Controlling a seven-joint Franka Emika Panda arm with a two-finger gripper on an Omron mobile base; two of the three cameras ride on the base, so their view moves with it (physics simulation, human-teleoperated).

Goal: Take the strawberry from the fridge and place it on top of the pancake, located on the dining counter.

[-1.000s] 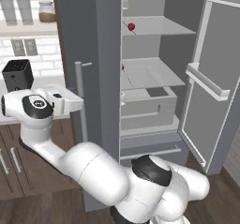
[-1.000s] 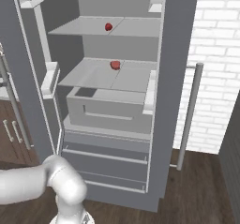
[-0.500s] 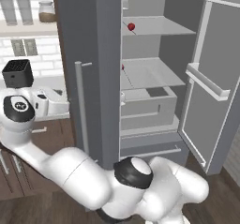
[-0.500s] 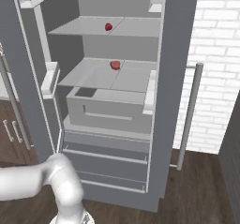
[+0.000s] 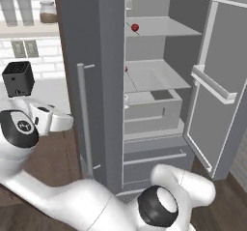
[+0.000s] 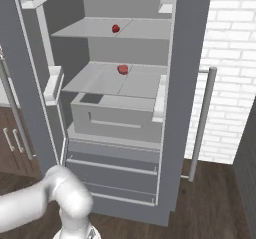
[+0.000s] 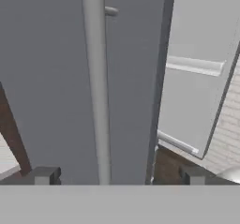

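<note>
Strawberry: I read it as the small red fruit on the middle shelf, upper centre of the right base view; in the left base view it sits upper centre too. I cannot be sure, though, because a 2nd red item lies on the upper shelf just above, and both are too small to tell apart.

I see the fridge with its doors swung open on both sides, so the shelves and the drawers below are exposed. That part of the job looks done.

My claw is spread wide and carries nothing. In the hand view, its 2 tips sit at the bottom edge, either side of a long silver door handle, with the grey door face behind it.

Everything else is left, by my reckoning: reach into the shelves, pick the fruit, drive to the island and set it on the pancake stack.
</note>
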